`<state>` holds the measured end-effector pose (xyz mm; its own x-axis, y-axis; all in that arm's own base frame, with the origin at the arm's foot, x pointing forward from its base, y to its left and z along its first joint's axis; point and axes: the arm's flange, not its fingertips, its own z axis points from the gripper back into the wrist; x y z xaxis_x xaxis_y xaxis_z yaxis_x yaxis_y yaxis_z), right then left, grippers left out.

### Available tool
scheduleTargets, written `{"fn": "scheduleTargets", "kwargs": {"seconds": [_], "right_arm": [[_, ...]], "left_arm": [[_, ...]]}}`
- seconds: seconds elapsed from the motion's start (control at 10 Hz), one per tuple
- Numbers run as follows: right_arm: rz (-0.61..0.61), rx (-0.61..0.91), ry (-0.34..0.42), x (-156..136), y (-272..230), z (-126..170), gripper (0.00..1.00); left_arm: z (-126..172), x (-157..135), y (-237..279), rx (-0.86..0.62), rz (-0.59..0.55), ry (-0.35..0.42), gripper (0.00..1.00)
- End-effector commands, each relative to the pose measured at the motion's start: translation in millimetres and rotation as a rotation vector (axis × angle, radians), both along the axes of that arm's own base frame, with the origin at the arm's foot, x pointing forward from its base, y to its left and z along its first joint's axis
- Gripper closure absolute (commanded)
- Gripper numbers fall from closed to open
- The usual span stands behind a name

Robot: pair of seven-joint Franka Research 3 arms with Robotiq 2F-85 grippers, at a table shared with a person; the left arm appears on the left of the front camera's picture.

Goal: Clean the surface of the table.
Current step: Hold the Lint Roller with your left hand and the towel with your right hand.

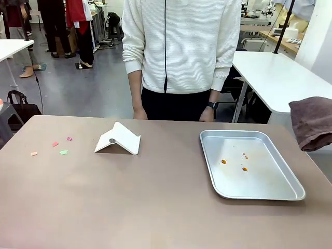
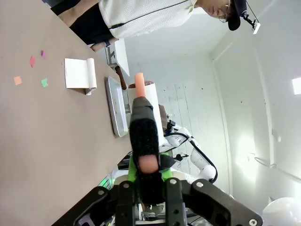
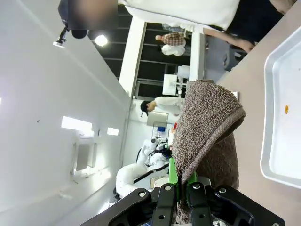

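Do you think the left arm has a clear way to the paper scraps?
Probably yes: the paper scraps lie on bare table at the left; the white stand sits apart.

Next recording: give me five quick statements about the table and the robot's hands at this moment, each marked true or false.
1. The right hand is shut on a brown towel. True.
2. The metal tray lies on the robot's left half of the table. False: it lies on the right half.
3. Coloured paper scraps lie left of the white folded stand. True.
4. The tray is spotless. False: orange bits lie in it.
5. The left hand is open and empty. False: it is shut on a black tool with a pinkish tip.
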<state>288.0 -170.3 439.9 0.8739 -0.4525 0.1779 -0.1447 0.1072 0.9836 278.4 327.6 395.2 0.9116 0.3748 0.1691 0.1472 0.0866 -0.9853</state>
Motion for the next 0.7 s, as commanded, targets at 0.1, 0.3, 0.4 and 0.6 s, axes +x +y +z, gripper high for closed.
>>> {"fn": "scheduleTargets", "kwargs": {"seconds": [0.1, 0.3, 0.4, 0.6], "right_arm": [[-0.005, 0.021, -0.014, -3.0, 1.0, 12.1, 1.00], [-0.005, 0.021, -0.014, -3.0, 1.0, 12.1, 1.00], [-0.005, 0.021, -0.014, -3.0, 1.0, 12.1, 1.00], [-0.005, 0.021, -0.014, -3.0, 1.0, 12.1, 1.00]], "left_arm": [[5.5, -7.1, -3.7, 0.004, -0.003, -0.009, 1.00], [5.5, -7.1, -3.7, 0.004, -0.003, -0.009, 1.00], [5.5, -7.1, -3.7, 0.004, -0.003, -0.009, 1.00], [5.5, -7.1, -3.7, 0.004, -0.003, -0.009, 1.00]]}}
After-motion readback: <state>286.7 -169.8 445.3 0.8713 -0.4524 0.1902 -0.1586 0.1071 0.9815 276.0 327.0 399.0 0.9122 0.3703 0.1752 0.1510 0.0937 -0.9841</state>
